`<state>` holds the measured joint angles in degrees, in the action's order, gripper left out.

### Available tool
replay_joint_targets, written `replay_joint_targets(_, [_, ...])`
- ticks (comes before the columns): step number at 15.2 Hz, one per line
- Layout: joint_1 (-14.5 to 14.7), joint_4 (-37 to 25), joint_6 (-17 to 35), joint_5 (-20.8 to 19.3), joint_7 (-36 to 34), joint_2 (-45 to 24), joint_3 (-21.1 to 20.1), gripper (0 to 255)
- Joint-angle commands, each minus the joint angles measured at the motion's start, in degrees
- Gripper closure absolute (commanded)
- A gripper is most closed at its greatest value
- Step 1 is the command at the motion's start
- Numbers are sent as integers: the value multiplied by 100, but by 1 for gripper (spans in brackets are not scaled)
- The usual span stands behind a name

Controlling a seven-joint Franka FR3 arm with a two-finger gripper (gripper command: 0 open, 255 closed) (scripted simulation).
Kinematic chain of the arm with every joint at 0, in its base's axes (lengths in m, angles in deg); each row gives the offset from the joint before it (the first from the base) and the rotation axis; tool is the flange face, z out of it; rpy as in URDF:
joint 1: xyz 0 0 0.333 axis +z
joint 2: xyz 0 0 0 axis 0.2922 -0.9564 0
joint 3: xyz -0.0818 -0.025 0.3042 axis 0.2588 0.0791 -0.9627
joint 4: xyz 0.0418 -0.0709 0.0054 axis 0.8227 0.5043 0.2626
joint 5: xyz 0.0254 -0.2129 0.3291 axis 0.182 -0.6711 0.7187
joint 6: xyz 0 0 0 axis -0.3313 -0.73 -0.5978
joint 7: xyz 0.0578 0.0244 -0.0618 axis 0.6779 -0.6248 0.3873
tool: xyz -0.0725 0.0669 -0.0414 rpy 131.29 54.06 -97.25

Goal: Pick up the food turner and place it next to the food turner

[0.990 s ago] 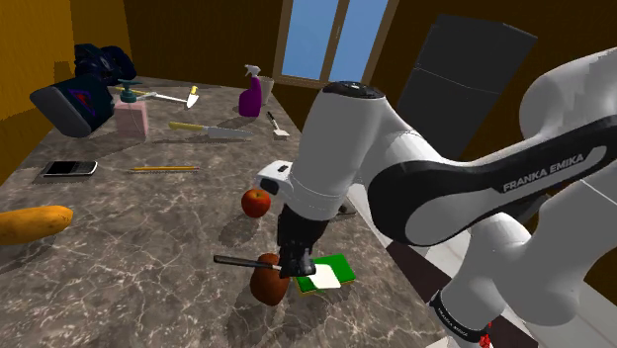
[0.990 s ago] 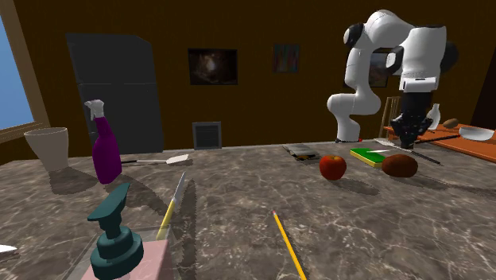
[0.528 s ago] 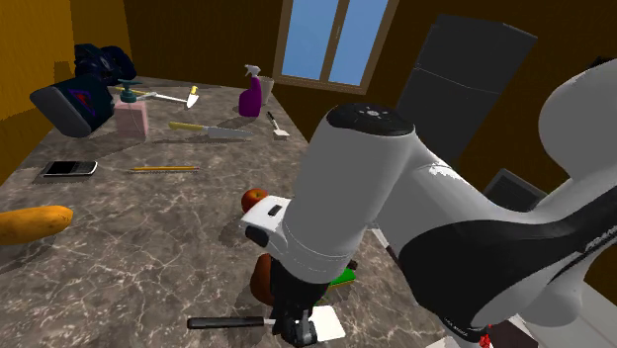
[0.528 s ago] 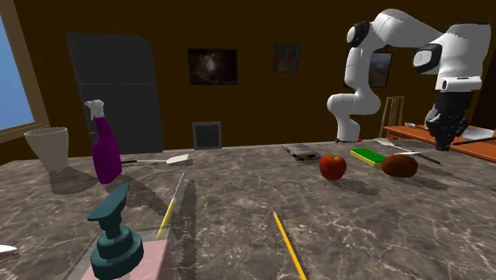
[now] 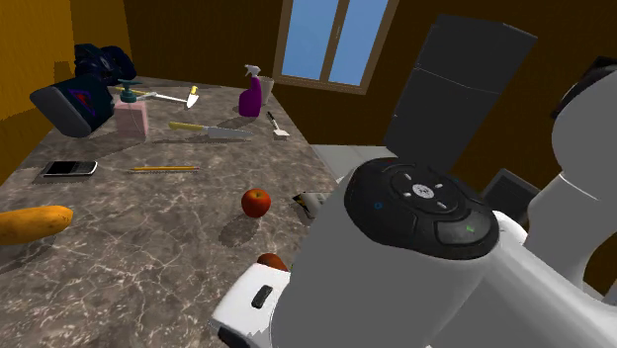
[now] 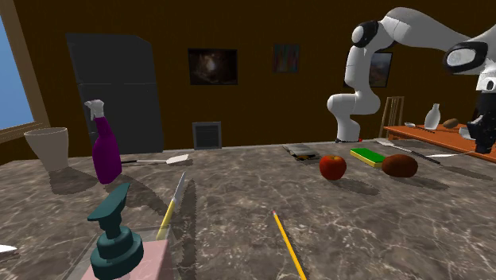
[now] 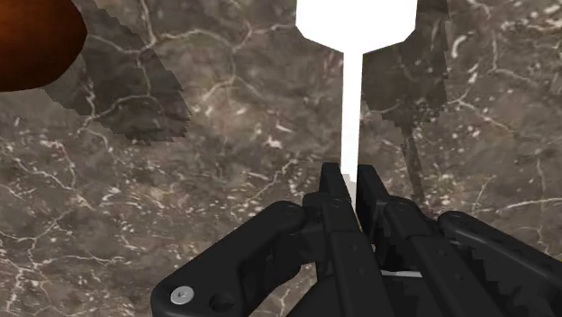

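Observation:
My gripper (image 7: 353, 180) is shut on the thin white shaft of a food turner, whose white blade (image 7: 356, 18) hangs over the dark marbled tabletop (image 7: 180, 225). In the second exterior view the gripper (image 6: 484, 147) is at the right edge, past the brown rounded thing (image 6: 399, 165). A second food turner (image 5: 278, 127) with a white blade lies far off beside the purple spray bottle (image 5: 252, 95). It appears again in the second exterior view, the turner (image 6: 155, 161) to the right of the bottle (image 6: 104, 153).
A red apple (image 5: 256, 202), a green sponge (image 6: 369, 154) and a grey utensil (image 6: 405, 149) lie near the brown thing. Further out are a knife (image 5: 210, 130), pencil (image 5: 163, 169), phone (image 5: 69, 168), pink soap dispenser (image 5: 132, 114) and backpack (image 5: 84, 94). An orange side table (image 6: 433, 137) stands behind the gripper.
The arm has swung toward the second exterior view's right, carrying the turner away from the sponge and brown thing. In the shoulder view the arm's joint now covers the gripper.

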<state>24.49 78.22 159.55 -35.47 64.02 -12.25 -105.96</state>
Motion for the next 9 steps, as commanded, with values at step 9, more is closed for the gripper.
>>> replay_joint_targets(9, [240,-213,365,-484,-789,-683,-269,255])
